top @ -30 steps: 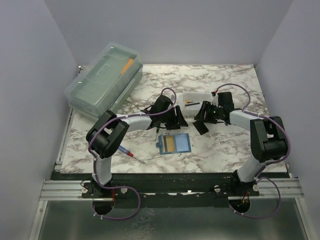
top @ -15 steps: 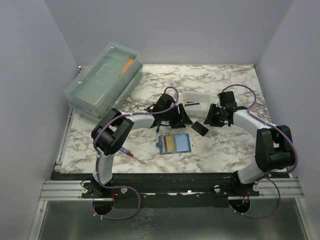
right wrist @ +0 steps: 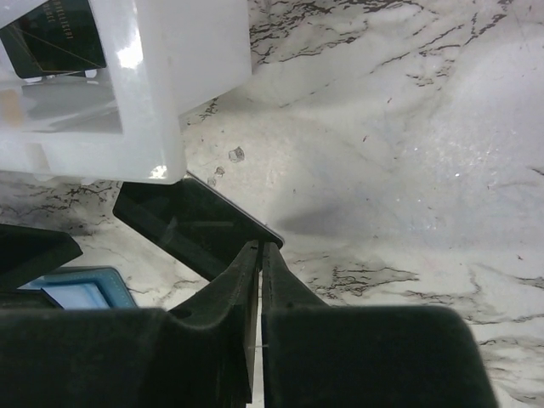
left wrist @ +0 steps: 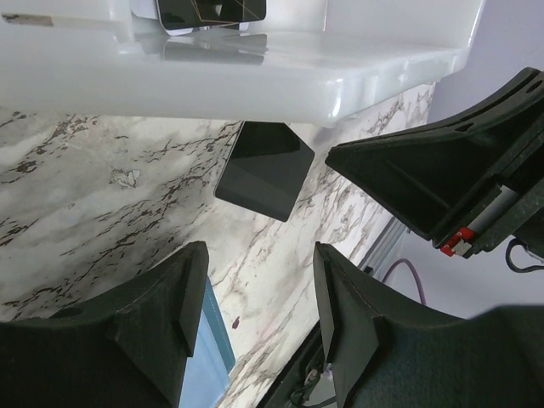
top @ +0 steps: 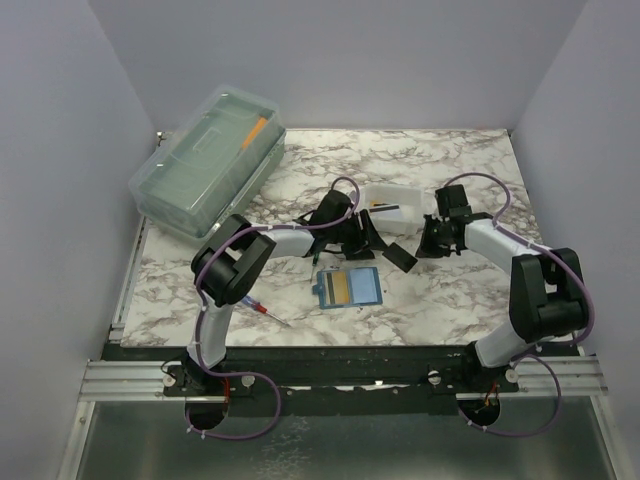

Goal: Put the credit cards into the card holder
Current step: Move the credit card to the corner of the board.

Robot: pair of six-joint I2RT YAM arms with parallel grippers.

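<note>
The teal card holder (top: 348, 288) lies open on the marble table with a yellow credit card (top: 339, 288) in its slot. A dark credit card (top: 400, 256) lies just right of it, in front of the white tray. My right gripper (top: 419, 247) is shut, its tips (right wrist: 259, 248) at that card's near corner (right wrist: 191, 223); no card shows between the pads. My left gripper (left wrist: 259, 297) hangs open and empty over the table, between the holder's edge (left wrist: 208, 348) and the dark card (left wrist: 265, 170). Another dark card (top: 383, 208) sits in the tray.
The translucent white tray (top: 400, 195) stands behind both grippers. A large clear lidded box (top: 205, 165) fills the back left. A red-tipped pen (top: 258, 308) lies near the left arm's base. The right gripper's body (left wrist: 442, 178) is close beside my left fingers.
My right gripper has closed from open and drawn back to the right, to the dark card's corner. My left arm's elbow has swung slightly right. The dark card has barely shifted.
</note>
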